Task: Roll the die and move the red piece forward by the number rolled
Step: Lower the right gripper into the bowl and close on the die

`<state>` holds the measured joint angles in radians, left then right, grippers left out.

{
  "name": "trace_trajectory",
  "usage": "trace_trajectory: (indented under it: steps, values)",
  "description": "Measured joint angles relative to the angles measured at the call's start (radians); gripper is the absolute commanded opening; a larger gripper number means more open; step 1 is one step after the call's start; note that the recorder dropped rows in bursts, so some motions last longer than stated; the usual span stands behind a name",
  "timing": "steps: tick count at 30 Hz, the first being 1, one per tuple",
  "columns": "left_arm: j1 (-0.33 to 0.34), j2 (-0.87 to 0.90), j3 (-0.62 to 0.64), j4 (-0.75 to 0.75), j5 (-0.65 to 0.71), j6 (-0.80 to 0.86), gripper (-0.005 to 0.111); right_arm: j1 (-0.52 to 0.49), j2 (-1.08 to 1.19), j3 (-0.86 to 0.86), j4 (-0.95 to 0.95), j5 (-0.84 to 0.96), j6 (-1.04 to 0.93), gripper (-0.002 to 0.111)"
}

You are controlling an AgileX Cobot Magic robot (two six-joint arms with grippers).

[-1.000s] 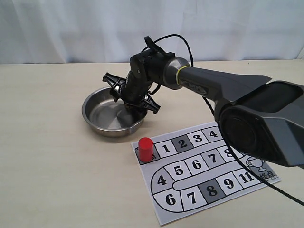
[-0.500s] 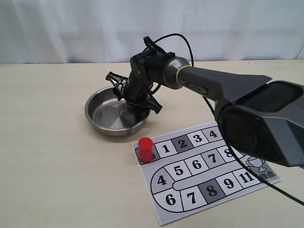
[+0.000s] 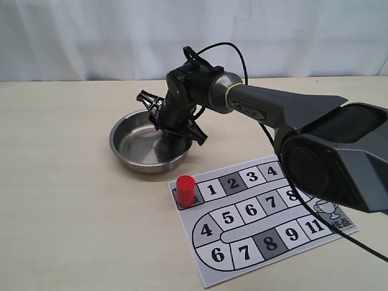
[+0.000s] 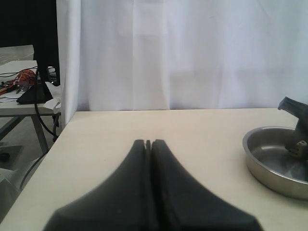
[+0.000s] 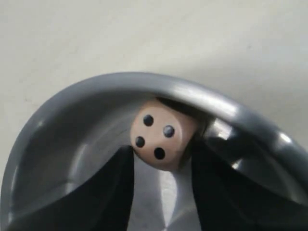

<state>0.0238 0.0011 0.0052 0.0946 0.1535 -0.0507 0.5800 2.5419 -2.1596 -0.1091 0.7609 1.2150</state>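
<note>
Tan wooden dotted die (image 5: 161, 134) pinched between fingers of right end effector (image 5: 162, 149), just inside rim of round steel bowl (image 5: 202, 98); we read four dots. Left end effector (image 4: 148, 143) closed, empty, well apart.

die (image 5: 161, 140): four-dot face showing | pinched by end effector (image 5: 161, 148) | inside bowl (image 5: 211, 107)
</note>
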Motion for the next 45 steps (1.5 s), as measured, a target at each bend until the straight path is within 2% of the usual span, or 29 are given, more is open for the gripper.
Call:
trace_trajectory:
  steps: [3,5,7,13,14,23,32,45]
  values:
    - [0.000,0.000,0.000,0.000,0.000,0.000,0.000,0.000,0.000,0.000,0.002,-0.011,-0.002,0.020]
    - [0.000,0.000,0.000,0.000,0.000,0.000,0.000,0.000,0.000,0.000,0.011,-0.021,-0.015,0.016]
    - [0.000,0.000,0.000,0.000,0.000,0.000,0.000,0.000,0.000,0.000,0.025,-0.022,-0.035,0.021]
    - [0.000,0.000,0.000,0.000,0.000,0.000,0.000,0.002,0.000,0.000,0.038,-0.039,-0.083,0.057]
    - [0.000,0.000,0.000,0.000,0.000,0.000,0.000,0.002,0.000,0.000,0.041,-0.044,-0.091,0.059]
    - [0.000,0.000,0.000,0.000,0.000,0.000,0.000,0.002,-0.015,0.000,-0.009,-0.029,-0.105,0.059]
    - [0.000,0.000,0.000,0.000,0.000,0.000,0.000,0.002,-0.015,0.000,-0.167,-0.025,-0.097,0.059]
    - [0.000,0.000,0.000,0.000,0.000,0.000,0.000,0.002,0.019,0.000,-0.168,-0.072,-0.072,0.059]
